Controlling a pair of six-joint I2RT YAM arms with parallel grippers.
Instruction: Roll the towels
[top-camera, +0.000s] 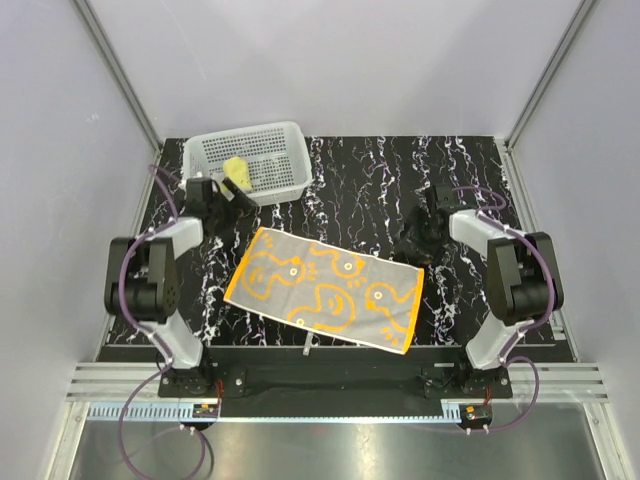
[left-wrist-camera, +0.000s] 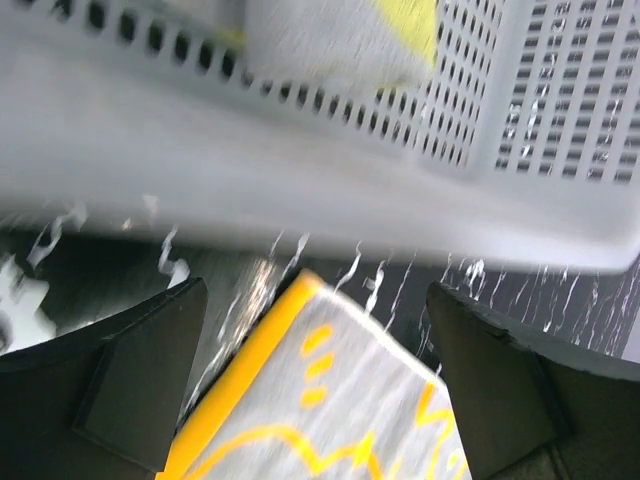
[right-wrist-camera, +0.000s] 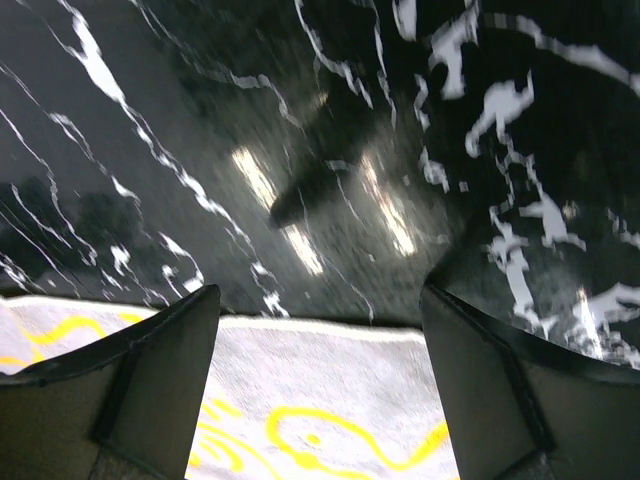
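The towel (top-camera: 325, 290) is matt fuzzy cloth, the table (top-camera: 380, 180) glossy marbled, the basket (top-camera: 290, 150) perforated plastic.

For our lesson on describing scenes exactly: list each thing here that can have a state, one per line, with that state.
orange-patterned towel, spread flat on the table, unrolled.
yellow towel, lying inside the basket.
basket, upright, holding the yellow towel.
left gripper, open, above the orange-patterned towel's corner.
right gripper, open, over that towel's edge, holding nothing.

The top camera looks down on the whole table (top-camera: 400, 180), while both wrist cameras sit close over opposite ends of the same towel (top-camera: 325, 290), the left also catching the basket (left-wrist-camera: 300, 190) across its upper frame.
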